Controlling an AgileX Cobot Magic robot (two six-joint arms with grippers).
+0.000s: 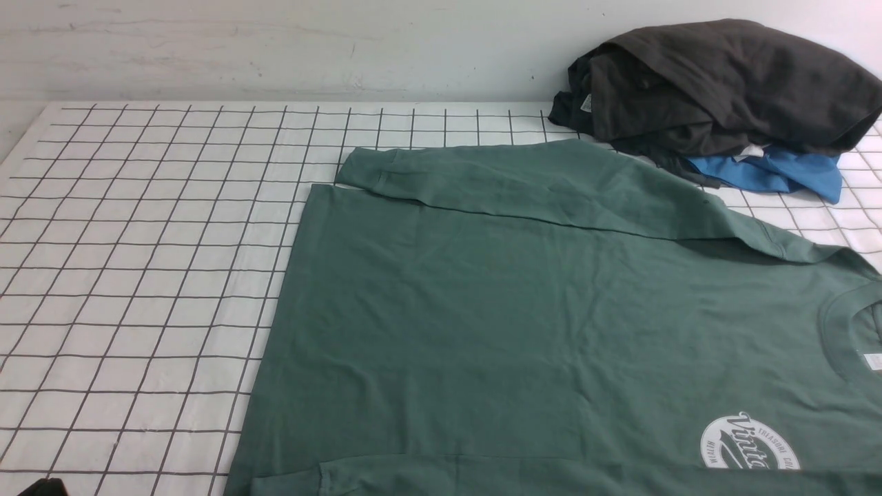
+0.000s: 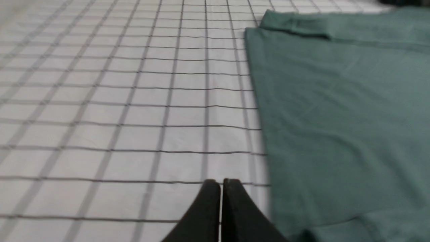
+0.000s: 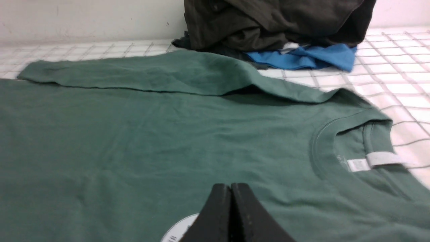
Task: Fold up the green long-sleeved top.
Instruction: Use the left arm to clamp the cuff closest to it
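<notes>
Clenched and empty, the left pincer (image 2: 220, 188) hangs beside the hem of the green top (image 1: 524, 324) and the right pincer (image 3: 230, 191) above its chest logo (image 1: 747, 444), the top spread flat on the gridded table (image 1: 138, 275), dark clothes (image 1: 723, 83) and a blue garment (image 1: 772, 176) heaped behind it.

The top (image 1: 482, 310) is soft, matt cloth. The counter (image 1: 138, 241) wears a smooth gridded sheet. The fingers (image 2: 205, 218) look matt.

Open cloth (image 1: 138, 275) left of green top (image 1: 517, 310); dark pile (image 1: 723, 83) blocks far right.
</notes>
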